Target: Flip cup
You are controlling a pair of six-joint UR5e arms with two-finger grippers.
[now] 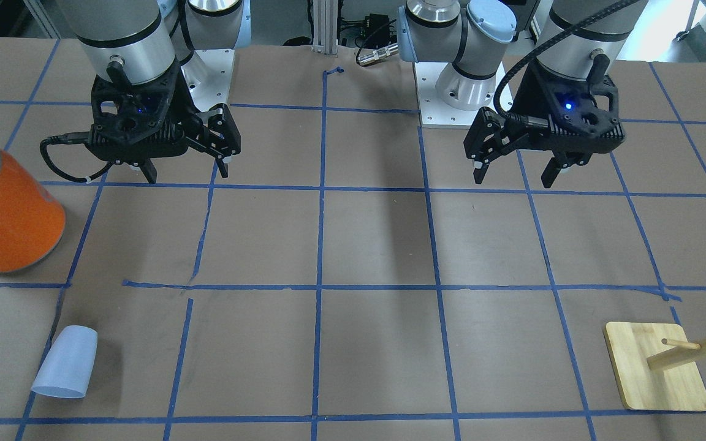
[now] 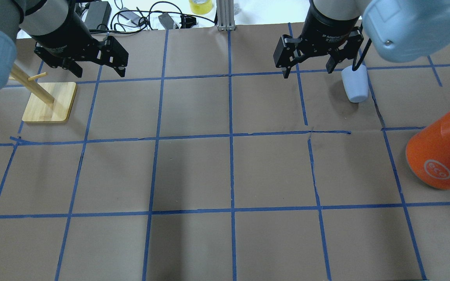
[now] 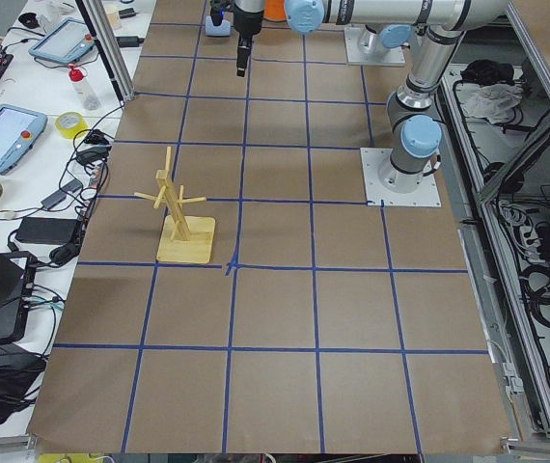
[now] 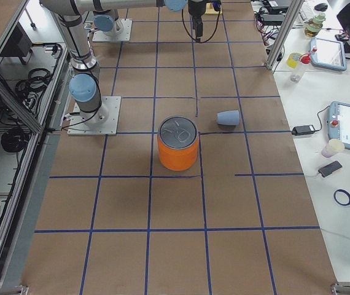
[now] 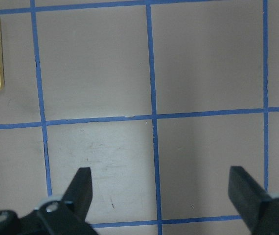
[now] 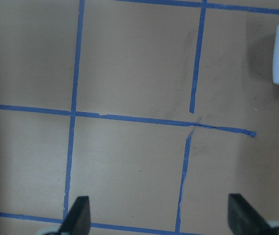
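On the table (image 1: 377,245), cup (image 1: 65,361) whole in front view, partly covered overhead, left claw (image 1: 513,177), right claw (image 1: 187,174) both spread, empty.

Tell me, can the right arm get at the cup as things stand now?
Probably yes. The right gripper hangs open, nothing stands between it and the cup, and the orange can sits off to the side.

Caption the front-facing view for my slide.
Left gripper and right gripper hang open, away from the cup near the orange can.
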